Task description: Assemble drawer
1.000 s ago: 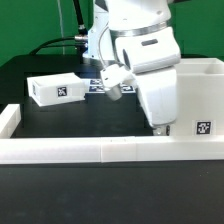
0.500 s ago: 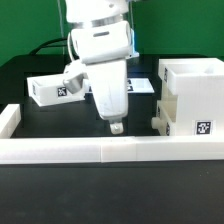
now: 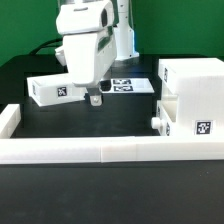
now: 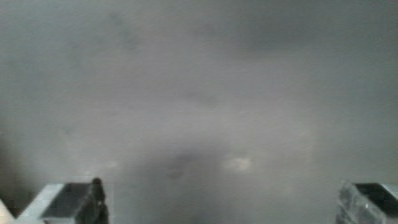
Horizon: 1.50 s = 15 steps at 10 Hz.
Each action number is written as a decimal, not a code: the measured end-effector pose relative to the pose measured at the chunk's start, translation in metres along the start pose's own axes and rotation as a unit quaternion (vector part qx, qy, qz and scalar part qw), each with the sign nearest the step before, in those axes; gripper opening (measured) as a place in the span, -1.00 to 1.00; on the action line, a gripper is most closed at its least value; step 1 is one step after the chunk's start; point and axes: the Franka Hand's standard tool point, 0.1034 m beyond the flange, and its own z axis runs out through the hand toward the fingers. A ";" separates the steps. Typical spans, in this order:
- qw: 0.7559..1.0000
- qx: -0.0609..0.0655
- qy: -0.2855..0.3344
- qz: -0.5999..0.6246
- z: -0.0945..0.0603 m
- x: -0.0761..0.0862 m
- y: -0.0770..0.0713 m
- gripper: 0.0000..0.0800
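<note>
One knobbed tray (image 3: pixel 160 122) appeared already seated in the housing (image 3: pixel 195 85), while the second tray (image 3: pixel 55 91) lay loose well apart from it, uninserted, near the wide-spread, empty gripper (image 3: pixel 96 98).

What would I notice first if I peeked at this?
The big white robot arm stands out first, hanging over the middle of the black table with its gripper open and empty. At the exterior view's right sits the large white housing, and a small tagged tray lies at the left.
</note>
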 end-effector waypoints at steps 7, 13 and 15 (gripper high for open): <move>0.996 0.004 0.001 0.091 0.001 -0.012 -0.001 0.62; 0.933 0.001 -0.008 0.360 -0.013 -0.035 -0.043 0.62; 0.911 0.003 -0.005 0.413 -0.012 -0.032 -0.043 0.62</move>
